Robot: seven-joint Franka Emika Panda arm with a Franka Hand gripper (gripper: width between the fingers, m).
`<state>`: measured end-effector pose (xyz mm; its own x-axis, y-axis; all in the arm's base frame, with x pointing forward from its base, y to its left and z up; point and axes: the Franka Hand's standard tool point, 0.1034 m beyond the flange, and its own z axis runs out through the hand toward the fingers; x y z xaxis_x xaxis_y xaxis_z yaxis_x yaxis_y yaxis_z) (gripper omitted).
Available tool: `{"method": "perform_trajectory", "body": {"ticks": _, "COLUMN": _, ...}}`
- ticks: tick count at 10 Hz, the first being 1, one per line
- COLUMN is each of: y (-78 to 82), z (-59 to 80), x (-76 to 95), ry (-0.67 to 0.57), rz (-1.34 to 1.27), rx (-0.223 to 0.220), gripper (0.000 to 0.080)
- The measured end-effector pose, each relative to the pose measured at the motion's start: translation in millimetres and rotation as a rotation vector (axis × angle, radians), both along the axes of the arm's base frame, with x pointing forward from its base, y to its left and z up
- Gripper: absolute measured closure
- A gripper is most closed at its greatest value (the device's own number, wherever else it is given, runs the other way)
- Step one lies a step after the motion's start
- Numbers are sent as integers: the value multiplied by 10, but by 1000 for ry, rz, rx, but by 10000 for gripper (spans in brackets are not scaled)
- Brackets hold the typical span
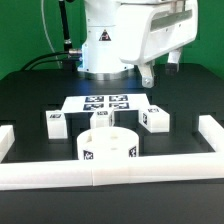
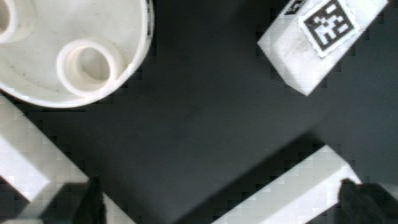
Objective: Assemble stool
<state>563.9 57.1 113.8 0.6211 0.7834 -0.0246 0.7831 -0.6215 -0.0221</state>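
Observation:
The white round stool seat (image 1: 107,146) lies near the front rail, and in the wrist view (image 2: 54,45) it shows a round socket (image 2: 93,65). Three white tagged leg blocks stand behind it: one on the exterior view's left (image 1: 57,122), one in the middle (image 1: 100,116), one on the right (image 1: 155,119). One leg block shows in the wrist view (image 2: 326,40). My gripper (image 1: 150,72) hangs above the table in front of the right block, apart from all parts. In the wrist view the gripper (image 2: 217,210) is open and empty, with its dark fingertips (image 2: 365,200) at the frame's edge.
The marker board (image 1: 107,103) lies flat behind the leg blocks. Long white border rails enclose the work area: front (image 1: 110,175), left (image 1: 12,140), right (image 1: 210,135). A rail also shows under the gripper in the wrist view (image 2: 249,190). The table is black.

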Motion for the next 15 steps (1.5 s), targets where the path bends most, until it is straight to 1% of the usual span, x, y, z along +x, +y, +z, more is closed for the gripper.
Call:
{"method": "perform_trajectory", "body": {"ticks": 7, "y": 0, "z": -2, "x": -1, "ry": 0, "rz": 0, "rx": 0, "gripper": 150}}
{"method": "perform_trajectory", "body": {"ticks": 8, "y": -16, "z": -3, "x": 0, "ry": 0, "rz": 1, "rx": -1, "gripper": 150}}
{"method": "perform_trajectory", "body": {"ticks": 9, "y": -121, "z": -22, "x": -11, "ry": -1, "rz": 35, "rx": -3, "gripper": 150}}
{"method": "perform_trajectory", "body": {"ticks": 10, "y": -266, "z": -93, "x": -21, "ry": -9, "rz": 39, "rx": -6, "gripper": 150}}
{"method": "perform_trajectory", "body": {"ticks": 12, "y": -502, "z": -304, "x": -14, "ry": -22, "rz": 30, "rx": -12, "gripper": 150}}
{"method": "perform_trajectory", "body": {"ticks": 13, "y": -577, "z": -413, "x": 5, "ry": -35, "rz": 17, "rx": -13, "gripper": 150}}
{"method": "perform_trajectory", "body": {"ticks": 14, "y": -635, "z": -566, "x": 15, "ry": -47, "rz": 8, "rx": -14, "gripper": 150}}
{"method": "perform_trajectory", "body": {"ticks": 15, "y": -673, "z": -672, "x": 54, "ry": -80, "rz": 14, "rx": -10, "gripper": 150}}
